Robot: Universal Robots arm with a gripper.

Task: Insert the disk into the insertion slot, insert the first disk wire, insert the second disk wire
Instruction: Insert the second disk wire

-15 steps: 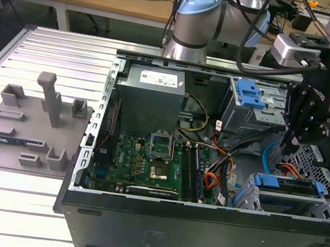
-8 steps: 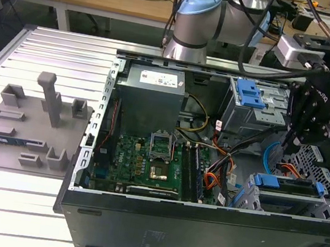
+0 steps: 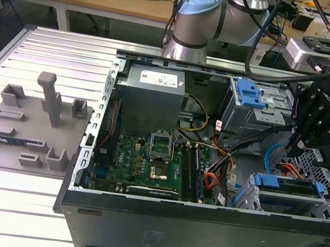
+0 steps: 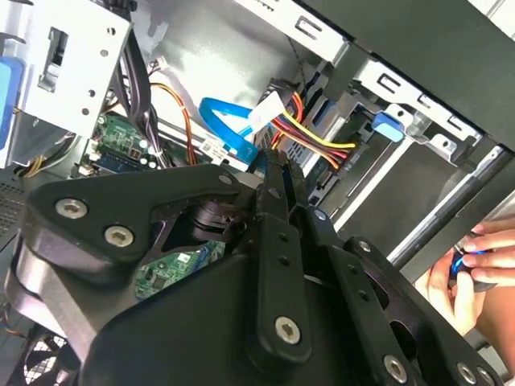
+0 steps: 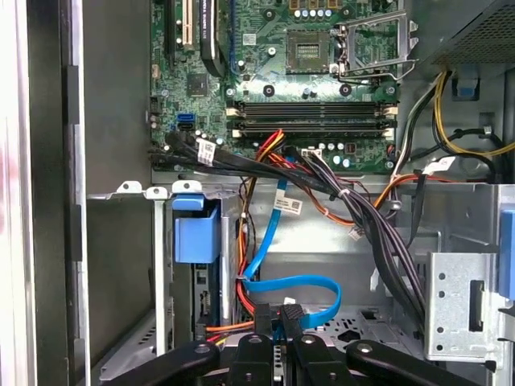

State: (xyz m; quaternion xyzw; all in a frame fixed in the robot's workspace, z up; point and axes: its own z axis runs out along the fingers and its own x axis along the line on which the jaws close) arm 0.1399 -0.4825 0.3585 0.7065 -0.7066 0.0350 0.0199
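Your gripper [image 5: 277,315] hangs inside the computer case [image 3: 199,228], fingers closed on the blue wire's [image 5: 302,283] connector. The insertion slot [image 3: 325,175] sits at the case's corner, just beside it.

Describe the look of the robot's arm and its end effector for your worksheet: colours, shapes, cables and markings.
In the exterior view, the arm is built of silver-grey tubular segments with a light-blue round joint cap. Black cables run along it. Its end effector is matt black with small white lettering. In both wrist views the end effector's flat black linkage bars are joined by silver screws.
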